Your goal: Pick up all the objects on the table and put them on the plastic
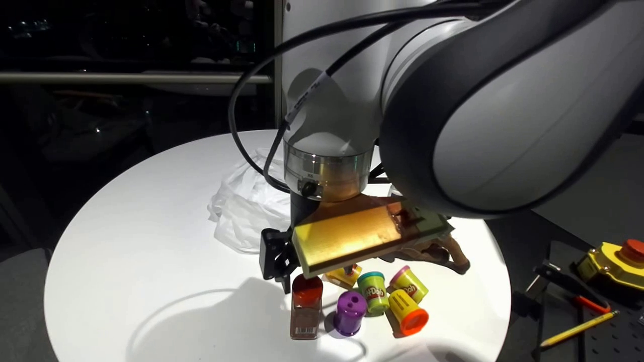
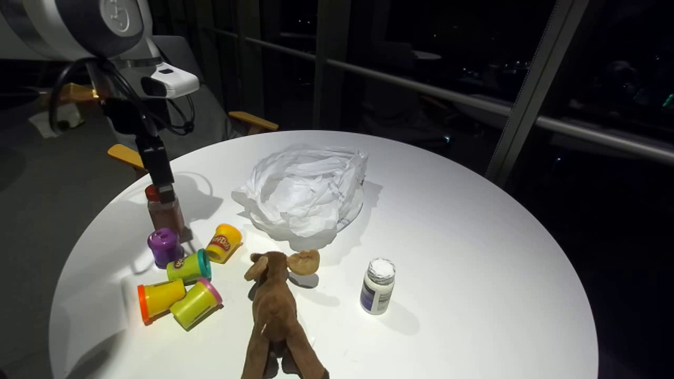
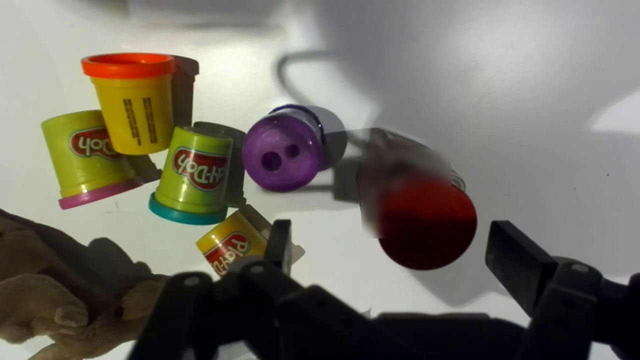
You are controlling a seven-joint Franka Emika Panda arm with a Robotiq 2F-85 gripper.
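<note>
Read the round white table in an exterior view as a dial, with 12 o'clock at its far edge. The crumpled white plastic bag sits toward 12 o'clock.

Your gripper is at 10 o'clock, at the red-lidded jar, which stands upright. Your jaws are released and spread wide. In the wrist view you see the jar's lid between your fingertips, with a visible gap on either side.

You find the remaining objects as follows:
- The purple container, with two holes in its top, stands upright beside the jar, at 9 o'clock.
- The teal-lidded Play-Doh tub lies on its side at 9 o'clock; the yellow Play-Doh tub is nearer the dial's centre.
- The orange-lidded Play-Doh tub and the pink-lidded Play-Doh tub lie on their sides at 8 o'clock, close together; you cannot tell whether they touch.
- The brown plush animal lies toward 7 o'clock.
- The white bottle stands upright at 4 o'clock.
</note>
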